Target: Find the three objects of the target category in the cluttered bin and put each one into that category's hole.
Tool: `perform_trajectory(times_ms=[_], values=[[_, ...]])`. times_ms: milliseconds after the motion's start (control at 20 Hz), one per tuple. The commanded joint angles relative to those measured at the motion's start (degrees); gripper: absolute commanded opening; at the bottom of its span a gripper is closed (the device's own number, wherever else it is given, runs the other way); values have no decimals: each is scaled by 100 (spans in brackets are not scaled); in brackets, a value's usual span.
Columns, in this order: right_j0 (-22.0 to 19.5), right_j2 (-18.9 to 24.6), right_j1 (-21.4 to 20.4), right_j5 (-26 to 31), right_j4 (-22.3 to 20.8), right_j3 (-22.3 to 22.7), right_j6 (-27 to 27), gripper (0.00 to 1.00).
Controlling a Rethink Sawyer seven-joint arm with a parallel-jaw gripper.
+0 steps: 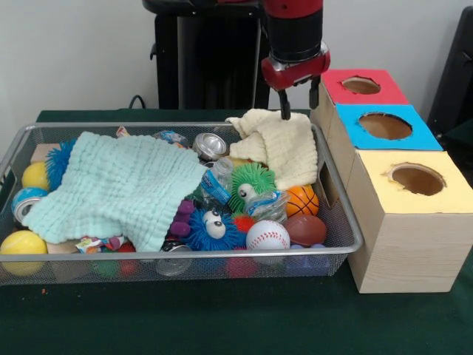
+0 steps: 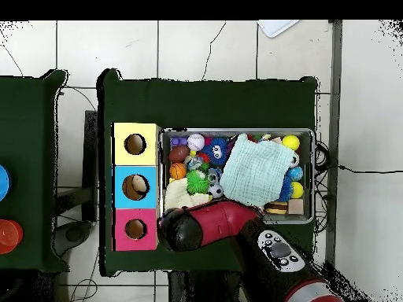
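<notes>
The yellow-topped box's hole (image 1: 417, 180) sits nearest, at the table's right edge. No dotted cloths are seen in the bin (image 1: 336, 211); the empty gripper (image 1: 298, 102) is spread narrowly over the cream cloth (image 1: 279, 144), which could easily get grabbed by mistake.

A dark green cloth-covered tabletop (image 1: 222, 318) carries two things directly. A wide, shallow silver wire-mesh bin (image 1: 336, 211) sits on it, filled with toys and cloths. Just beside the bin's end stands a row of three pale wooden boxes, each with a round hole in its top: yellow-topped (image 1: 443, 194), blue-topped (image 1: 425, 137), and red-topped (image 1: 390, 92).
</notes>
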Motion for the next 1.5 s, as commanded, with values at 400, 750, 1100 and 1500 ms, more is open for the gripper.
perform_trajectory(times_ms=[400, 750, 1100, 1500], values=[[-681, 44, -481, 476, -1398, -1128, -1071, 100], [-1218, 577, -538, 413, -1546, -1185, -1360, 100], [-1742, 1033, -192, 5, -2163, -1467, -1607, 100], [-2019, 1078, 1650, -15, -3018, -2292, -1815, 100]])
